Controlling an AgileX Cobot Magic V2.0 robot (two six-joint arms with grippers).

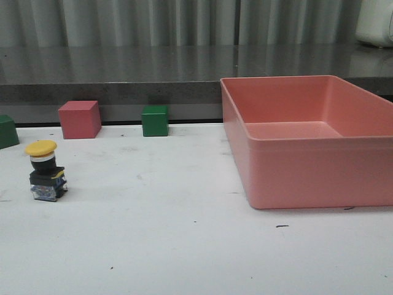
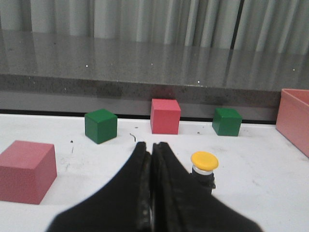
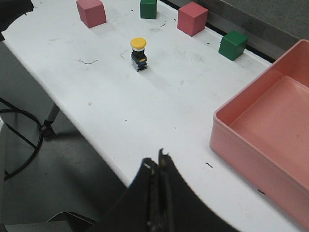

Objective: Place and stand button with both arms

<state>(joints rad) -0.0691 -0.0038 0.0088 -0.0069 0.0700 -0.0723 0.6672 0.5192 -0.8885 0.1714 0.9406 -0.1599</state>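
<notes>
The button [image 1: 45,171] stands upright on the white table at the left, yellow cap on top of its black collar and blocky base. It also shows in the left wrist view as the button [image 2: 204,167], just beyond and to one side of my left gripper [image 2: 150,146], which is shut and holds nothing. In the right wrist view the button [image 3: 138,53] is small and far off. My right gripper [image 3: 157,159] is shut and empty, hovering high over the table's near edge. Neither arm appears in the front view.
A large pink bin [image 1: 310,144] takes up the right side of the table. A pink cube [image 1: 79,119] and green cube [image 1: 155,120] sit along the back edge, with another green cube [image 1: 7,131] at far left. A second pink cube [image 2: 25,171] lies near the left gripper.
</notes>
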